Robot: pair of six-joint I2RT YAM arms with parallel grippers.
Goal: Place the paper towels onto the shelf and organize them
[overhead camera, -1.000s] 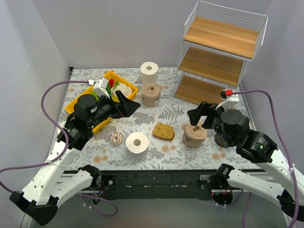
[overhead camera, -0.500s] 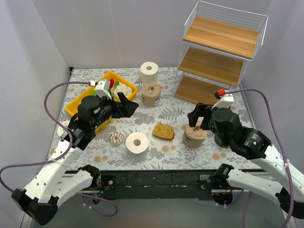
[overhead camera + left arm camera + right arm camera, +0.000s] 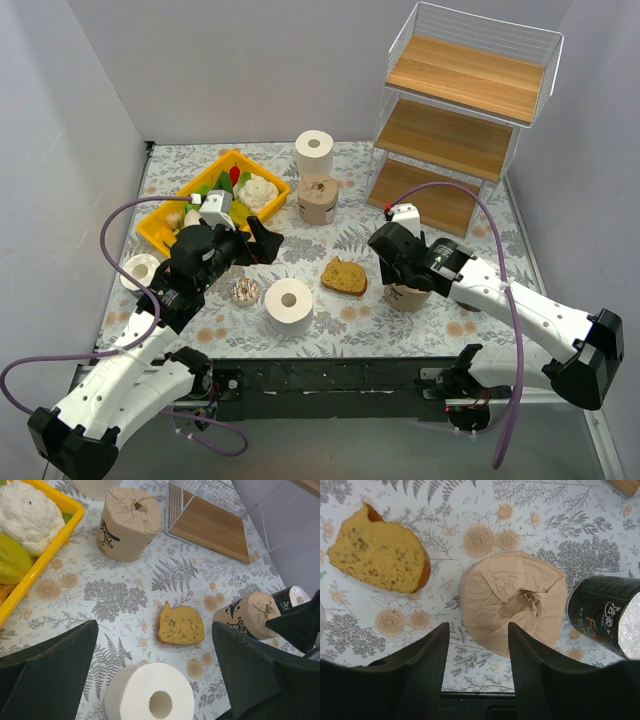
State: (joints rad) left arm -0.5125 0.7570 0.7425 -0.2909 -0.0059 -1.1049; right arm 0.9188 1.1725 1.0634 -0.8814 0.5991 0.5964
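A tan wrapped paper towel roll point(image 3: 409, 292) stands right of the bread slice. My right gripper point(image 3: 396, 262) hovers over it, open with narrowed jaws. In the right wrist view the gripper point(image 3: 479, 627) holds nothing, and one finger point(image 3: 535, 665) overlaps the near edge of the roll point(image 3: 512, 600). A dark roll point(image 3: 602, 615) lies just to its right. My left gripper point(image 3: 268, 240) is wide open above a white roll point(image 3: 150, 692). Another tan roll point(image 3: 318, 200) and another white roll point(image 3: 314, 152) stand at the back. A third white roll point(image 3: 138, 270) lies far left. The shelf point(image 3: 460, 110) stands back right.
A yellow tray point(image 3: 165, 222) with a cauliflower point(image 3: 258, 190) and other food sits at the back left. A bread slice point(image 3: 344, 277) lies mid-table, and a small brown item point(image 3: 245, 290) lies beside the near white roll. The right arm's cable arcs in front of the shelf.
My right arm has lowered its gripper toward the tan roll with its jaws narrowing. My left arm has drawn back, uncovering the tray and the far-left white roll.
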